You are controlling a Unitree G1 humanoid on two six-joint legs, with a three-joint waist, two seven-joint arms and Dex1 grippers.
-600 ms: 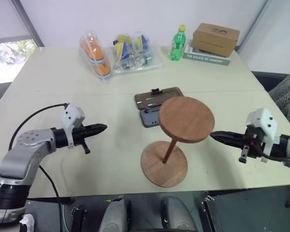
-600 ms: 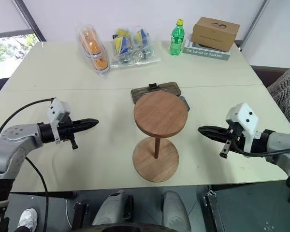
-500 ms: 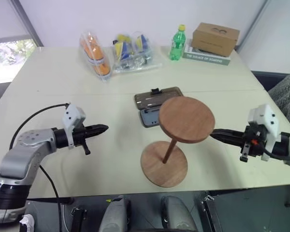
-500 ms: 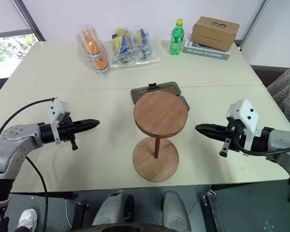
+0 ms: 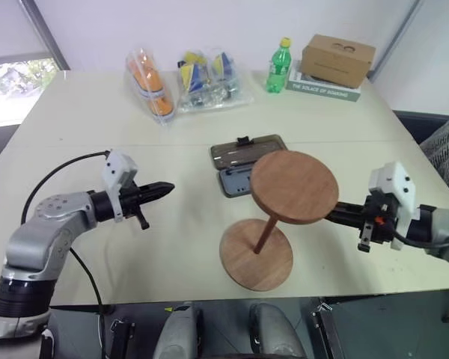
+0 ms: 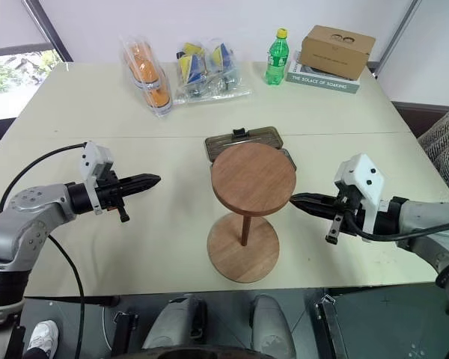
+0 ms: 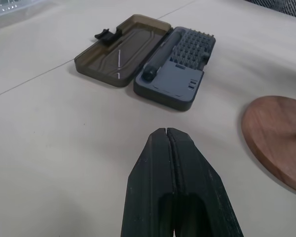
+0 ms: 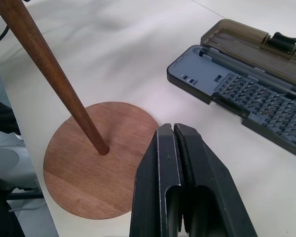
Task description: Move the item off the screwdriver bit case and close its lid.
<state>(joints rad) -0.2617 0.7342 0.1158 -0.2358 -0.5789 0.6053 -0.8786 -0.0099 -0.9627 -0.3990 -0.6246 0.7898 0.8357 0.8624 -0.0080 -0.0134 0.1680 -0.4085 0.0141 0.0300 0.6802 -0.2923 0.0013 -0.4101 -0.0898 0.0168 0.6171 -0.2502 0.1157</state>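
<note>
The reddish-brown wooden stand (image 6: 246,209), two flat round discs joined by a thin rod, stands upright on the table (image 6: 97,120) near its front edge, just in front of the open screwdriver bit case (image 7: 176,69), whose smoky translucent lid (image 7: 122,48) lies flat beside the grey bit tray. Bare tabletop spreads to the left of the stand. The left gripper (image 6: 151,179) hovers over it with jaws pressed together and empty, while the right gripper (image 6: 298,202), likewise closed on nothing, points at the stand from just beside its top disc.

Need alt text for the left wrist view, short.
An open screwdriver bit case lies flat on a beige table, its smoky lid folded back beside the grey tray. The left gripper, fingers shut, points toward it; a wooden disc sits nearby.
</note>
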